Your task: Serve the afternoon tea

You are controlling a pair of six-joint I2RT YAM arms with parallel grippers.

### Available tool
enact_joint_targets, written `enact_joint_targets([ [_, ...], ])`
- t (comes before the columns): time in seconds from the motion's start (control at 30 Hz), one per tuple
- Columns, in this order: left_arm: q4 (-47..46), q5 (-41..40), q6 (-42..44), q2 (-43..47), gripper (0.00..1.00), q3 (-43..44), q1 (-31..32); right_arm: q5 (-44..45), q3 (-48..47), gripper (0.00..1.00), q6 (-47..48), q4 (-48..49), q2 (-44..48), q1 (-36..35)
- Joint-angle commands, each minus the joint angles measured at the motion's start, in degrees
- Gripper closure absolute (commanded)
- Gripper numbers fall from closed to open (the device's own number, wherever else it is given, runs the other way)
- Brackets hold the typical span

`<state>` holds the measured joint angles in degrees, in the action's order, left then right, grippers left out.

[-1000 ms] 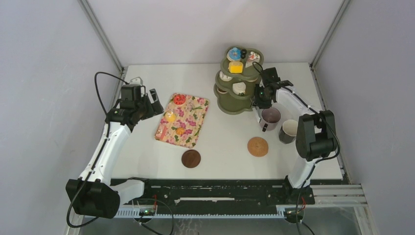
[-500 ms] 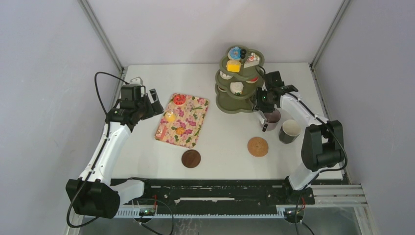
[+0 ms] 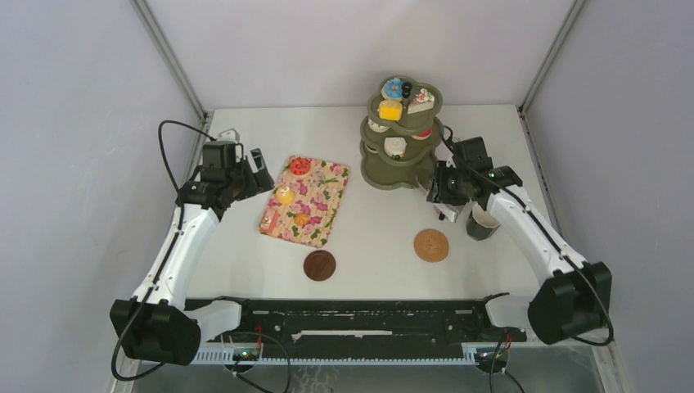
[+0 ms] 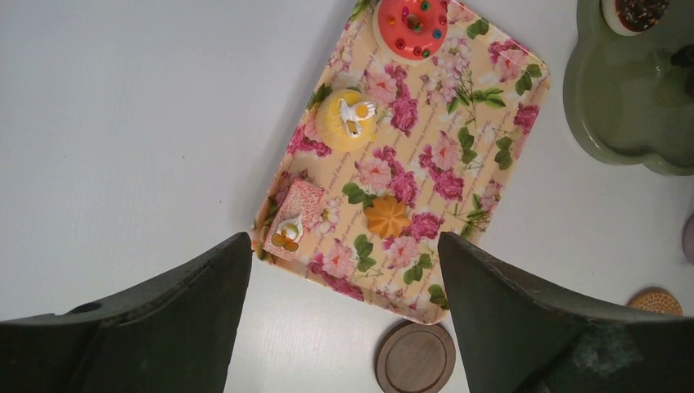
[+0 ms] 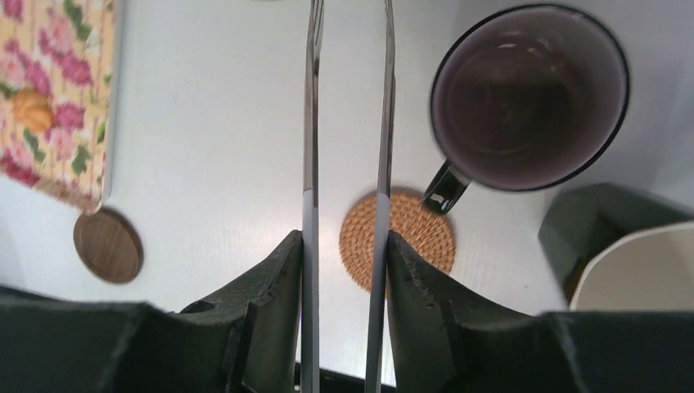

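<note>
My right gripper [image 5: 344, 242] is shut on the long thin tongs [image 5: 310, 123], whose two arms run up off the top of the wrist view. Right of the tongs stands the mauve mug [image 5: 528, 94], empty, with the dark green, white-lined mug [image 5: 638, 274] beside it. From above, my right gripper [image 3: 443, 192] hangs over the mauve mug, next to the green mug [image 3: 484, 218]. On the floral tray [image 4: 491, 176] lie a red donut [image 4: 409, 20], a yellow pastry [image 4: 346, 119], a pink cake slice [image 4: 292, 227] and an orange cookie [image 4: 386, 217]. My left gripper [image 4: 344, 246] hovers open and empty off the tray's left side.
A green tiered stand [image 3: 398, 135] at the back holds more pastries, among them a yellow cube [image 3: 391, 110]. A woven coaster [image 3: 431, 245] and a dark wooden coaster [image 3: 319, 265] lie toward the front. Grey walls close in both sides.
My right arm has swung away from the tiered stand toward the near right, carrying the tongs, and now covers the mauve mug from above. The left arm has not moved.
</note>
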<state>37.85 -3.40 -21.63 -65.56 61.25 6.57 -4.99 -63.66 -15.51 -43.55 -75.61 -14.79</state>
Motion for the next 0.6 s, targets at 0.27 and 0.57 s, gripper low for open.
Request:
enact_joint_targets([
  [0.27, -1.4, 0.6, -1.1, 1.4, 0.12, -0.4, -0.3, -9.3, 2.6, 0.56, 3.7, 0.0, 13.3, -17.7],
  [0.57, -0.6, -0.2, -1.1, 2.0, 0.12, -0.3, -0.4, -8.0, 2.4, 0.57, 0.7, 12.3, 5.9, -27.1],
])
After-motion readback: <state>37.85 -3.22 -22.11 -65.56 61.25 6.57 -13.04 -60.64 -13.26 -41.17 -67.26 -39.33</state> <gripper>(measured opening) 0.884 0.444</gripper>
